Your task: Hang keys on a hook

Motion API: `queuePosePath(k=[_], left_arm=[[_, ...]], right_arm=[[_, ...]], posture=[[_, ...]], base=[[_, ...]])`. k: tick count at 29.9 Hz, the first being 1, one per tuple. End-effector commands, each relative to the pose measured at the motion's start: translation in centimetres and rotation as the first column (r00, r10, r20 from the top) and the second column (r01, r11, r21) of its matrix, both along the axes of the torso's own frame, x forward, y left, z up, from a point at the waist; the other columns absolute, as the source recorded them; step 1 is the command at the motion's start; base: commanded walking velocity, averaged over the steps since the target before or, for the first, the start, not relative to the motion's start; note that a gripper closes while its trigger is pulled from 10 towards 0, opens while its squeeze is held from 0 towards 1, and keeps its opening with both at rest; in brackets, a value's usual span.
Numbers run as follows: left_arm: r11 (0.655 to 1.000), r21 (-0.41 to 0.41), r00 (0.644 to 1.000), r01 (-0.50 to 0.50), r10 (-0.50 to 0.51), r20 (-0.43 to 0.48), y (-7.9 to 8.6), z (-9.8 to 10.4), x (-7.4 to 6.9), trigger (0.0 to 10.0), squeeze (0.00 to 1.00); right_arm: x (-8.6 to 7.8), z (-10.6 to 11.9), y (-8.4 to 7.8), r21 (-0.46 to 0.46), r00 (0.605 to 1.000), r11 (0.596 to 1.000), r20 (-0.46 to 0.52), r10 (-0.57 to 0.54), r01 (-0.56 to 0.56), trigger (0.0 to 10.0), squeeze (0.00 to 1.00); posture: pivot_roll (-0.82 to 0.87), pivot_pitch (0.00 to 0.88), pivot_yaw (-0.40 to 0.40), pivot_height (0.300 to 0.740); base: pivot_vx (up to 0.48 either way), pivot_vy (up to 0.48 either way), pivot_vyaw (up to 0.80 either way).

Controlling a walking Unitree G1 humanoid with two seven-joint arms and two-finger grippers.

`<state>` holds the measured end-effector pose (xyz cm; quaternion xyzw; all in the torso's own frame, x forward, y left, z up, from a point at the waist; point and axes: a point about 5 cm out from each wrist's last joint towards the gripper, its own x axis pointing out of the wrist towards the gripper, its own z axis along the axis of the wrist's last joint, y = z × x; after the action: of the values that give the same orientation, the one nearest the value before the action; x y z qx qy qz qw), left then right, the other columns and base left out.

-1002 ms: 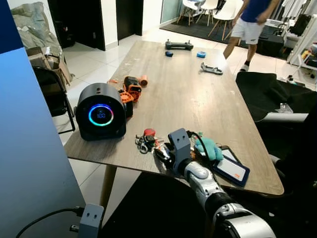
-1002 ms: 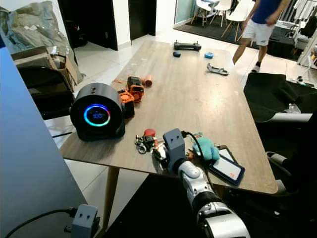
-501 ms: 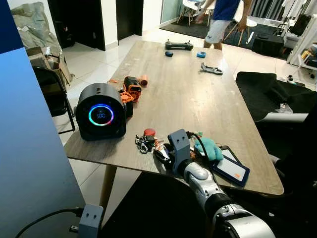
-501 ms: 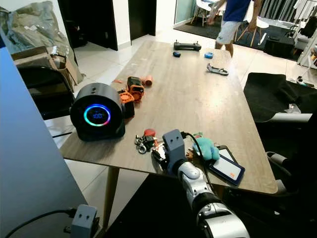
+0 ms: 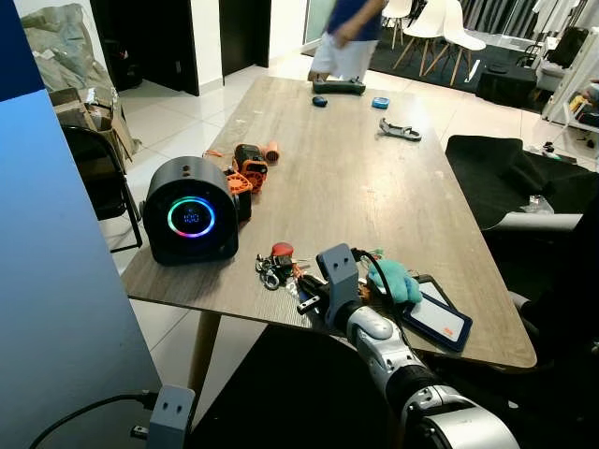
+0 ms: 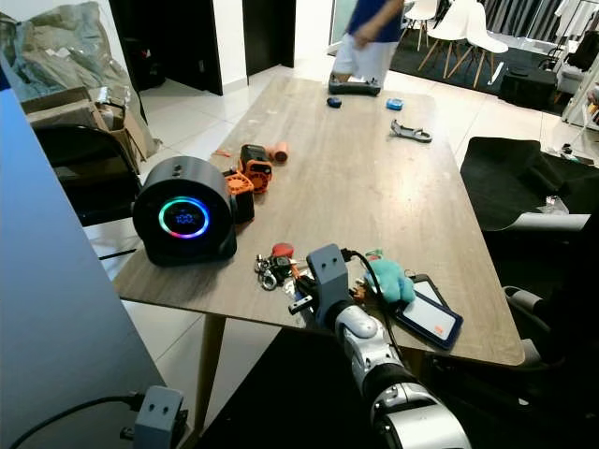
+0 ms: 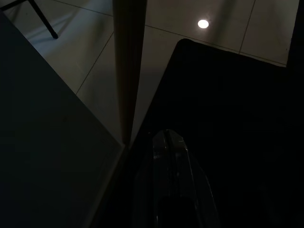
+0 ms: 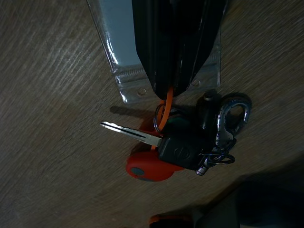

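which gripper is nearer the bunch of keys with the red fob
Right. The right gripper is at the bunch of keys with the red fob on the wooden table, pinching its orange cord. The left gripper hangs by the floor.

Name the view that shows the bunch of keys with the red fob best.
Right wrist view: the bunch of keys lies on the wooden table, blade, red fob and carabiner distinct, beneath the right gripper. The eye views show it as a small cluster; the left wrist view is dark.

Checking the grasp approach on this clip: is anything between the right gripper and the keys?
Nothing visible. The right gripper is already at the keys on the table, its fingers closed on their orange loop.
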<state>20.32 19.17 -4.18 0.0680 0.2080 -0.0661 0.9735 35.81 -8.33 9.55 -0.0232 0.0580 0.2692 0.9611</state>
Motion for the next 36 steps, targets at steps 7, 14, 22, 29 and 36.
queuePosePath(k=[7, 14, 22, 29, 36], left_arm=[[1.0, -0.006, 1.0, -0.009, 0.008, -0.016, -0.1, -0.3, -0.5, 10.0, 0.0], [1.0, -0.005, 1.0, -0.012, 0.012, -0.014, 0.0, -0.3, -0.5, 10.0, 0.0], [1.0, -0.006, 1.0, -0.007, 0.007, -0.018, 0.0, -0.3, -0.6, 10.0, 0.0], [1.0, -0.009, 1.0, 0.002, -0.002, -0.018, -0.3, -0.3, -0.4, 10.0, 0.0], [1.0, -0.007, 1.0, 0.001, -0.001, -0.019, -0.2, -0.3, -0.3, 10.0, 0.0]], right_arm=[[-0.2, -0.2, 0.0, -0.007, 1.0, 1.0, 0.007, 0.0, 0.0, 10.0, 0.0], [0.5, 3.0, 0.2, 0.068, 0.988, 0.997, 0.149, 0.029, -0.04, 10.0, 0.0], [0.9, 6.6, -0.2, 0.102, 0.956, 0.993, 0.29, 0.028, -0.06, 10.0, 0.0], [0.9, 9.3, -0.8, 0.121, 0.928, 0.991, 0.372, 0.011, -0.061, 10.0, 0.0], [1.3, 10.8, -1.6, 0.156, 0.914, 0.987, 0.404, -0.043, -0.023, 10.0, 0.0]], posture=[[0.1, 0.089, -0.077, 0.74], [0.1, 0.09, -0.079, 0.74], [0.09, 0.092, -0.073, 0.74], [0.09, 0.085, -0.07, 0.74], [0.09, 0.078, -0.071, 0.74]], base=[[0.0, 0.0, 0.0], [0.0, 0.0, 0.0], [0.0, 0.0, 0.0], [0.0, 0.0, 0.0], [0.0, 0.0, 0.0]])
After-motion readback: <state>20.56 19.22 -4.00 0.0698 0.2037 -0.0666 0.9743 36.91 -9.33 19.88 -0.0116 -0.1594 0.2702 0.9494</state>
